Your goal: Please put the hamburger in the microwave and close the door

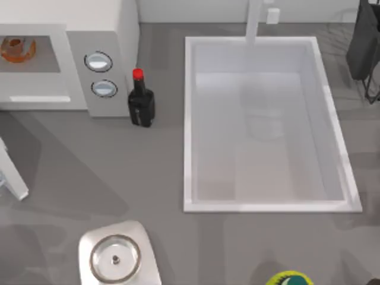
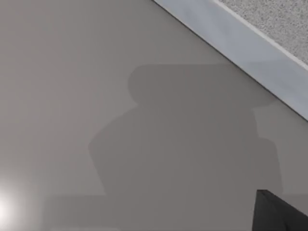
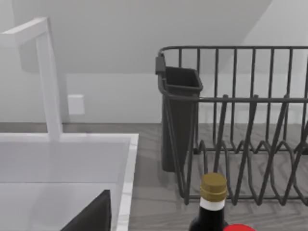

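**Door swing is the open risk**

While the hamburger (image 1: 16, 49) is sitting inside the microwave (image 1: 113, 35) cavity at the top view's far left, the door (image 1: 12, 172) is hanging open, its white edge jutting out over the counter (image 1: 148, 172) at the left. By the look of it, closing is the only step left.

Largest risk: a push landing near the hinge side, or glancing off the frame, is likely leaving the door ajar. The left wrist view is looking along the door's white frame (image 2: 250, 45) and speckled window, with counter and shadow below; the left gripper's opening and any load cannot be told.

Next: the black bottle (image 1: 141, 102) is standing just beside the control panel dials (image 1: 98, 62), so a wide arm sweep could be tipping it.

Smaller: the right arm is sitting parked near the dish rack (image 3: 240, 120) by the sink (image 1: 261, 124); its finger state cannot be told either.
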`<state>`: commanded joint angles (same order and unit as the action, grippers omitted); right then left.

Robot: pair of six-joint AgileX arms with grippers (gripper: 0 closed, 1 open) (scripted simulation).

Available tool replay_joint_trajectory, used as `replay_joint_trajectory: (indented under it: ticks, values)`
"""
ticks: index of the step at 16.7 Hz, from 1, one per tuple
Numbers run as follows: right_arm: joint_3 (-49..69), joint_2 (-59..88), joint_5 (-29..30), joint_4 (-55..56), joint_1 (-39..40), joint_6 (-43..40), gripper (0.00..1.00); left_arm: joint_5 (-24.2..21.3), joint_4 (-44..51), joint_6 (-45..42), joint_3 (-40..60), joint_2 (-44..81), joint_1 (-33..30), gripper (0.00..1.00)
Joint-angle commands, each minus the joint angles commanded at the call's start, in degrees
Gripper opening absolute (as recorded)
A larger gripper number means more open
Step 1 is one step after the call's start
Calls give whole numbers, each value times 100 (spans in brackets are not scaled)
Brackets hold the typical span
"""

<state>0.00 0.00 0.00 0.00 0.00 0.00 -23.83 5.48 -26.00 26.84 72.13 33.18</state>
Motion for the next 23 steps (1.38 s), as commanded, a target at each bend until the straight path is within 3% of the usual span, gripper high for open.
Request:
replay_joint_trajectory:
  ticks: [6,15,23]
  values:
    - [0,0,0,0,0,0,100,144,1,186,-42,-65,-198,0]
    - [0,0,0,0,0,0,100,1780,-99,2056,-653,-1032,-2710,0]
    - [0,0,0,0,0,0,100,1939,-175,2247,-612,-1039,-2894,0]
